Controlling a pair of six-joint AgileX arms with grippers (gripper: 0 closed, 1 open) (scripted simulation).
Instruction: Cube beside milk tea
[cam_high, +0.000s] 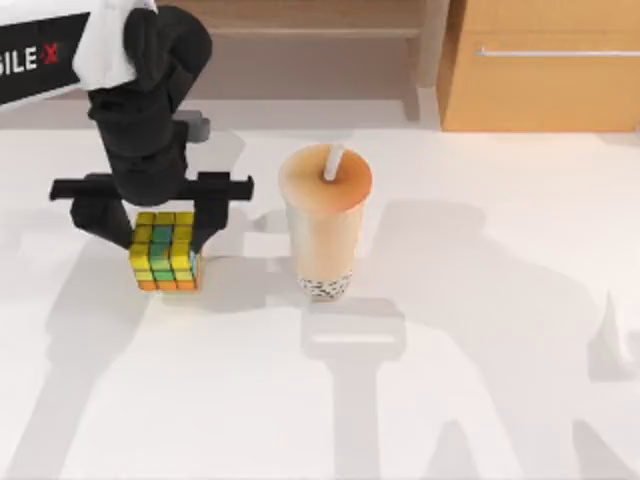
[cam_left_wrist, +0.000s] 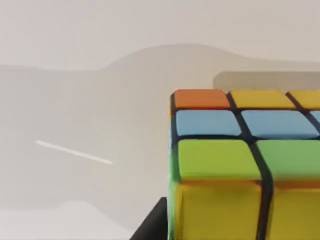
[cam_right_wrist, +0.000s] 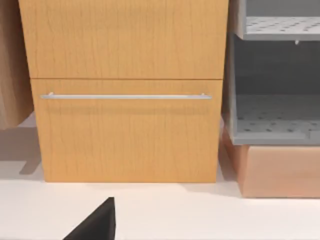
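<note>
The left gripper (cam_high: 166, 232) stands on the left part of the white table (cam_high: 480, 380), its two dark fingers (cam_high: 211, 222) clasped on either side of the cube (cam_high: 166, 252). The cube (yellow, green and orange squares on a dark grid, with a row of blue ones seen from the left wrist) (cam_left_wrist: 245, 165) sits at table level, though I cannot tell whether it rests on the surface or hangs just above it. The milk tea (cam_high: 324, 220) stands upright near the cube, on its right, the two apart; its white straw (cam_high: 332, 162) pokes from the orange-tan lid. The right wrist faces a wooden cabinet (cam_right_wrist: 127, 90), with a dark fingertip (cam_right_wrist: 97, 222) at the edge; whether that right gripper is spread or closed I cannot tell.
</note>
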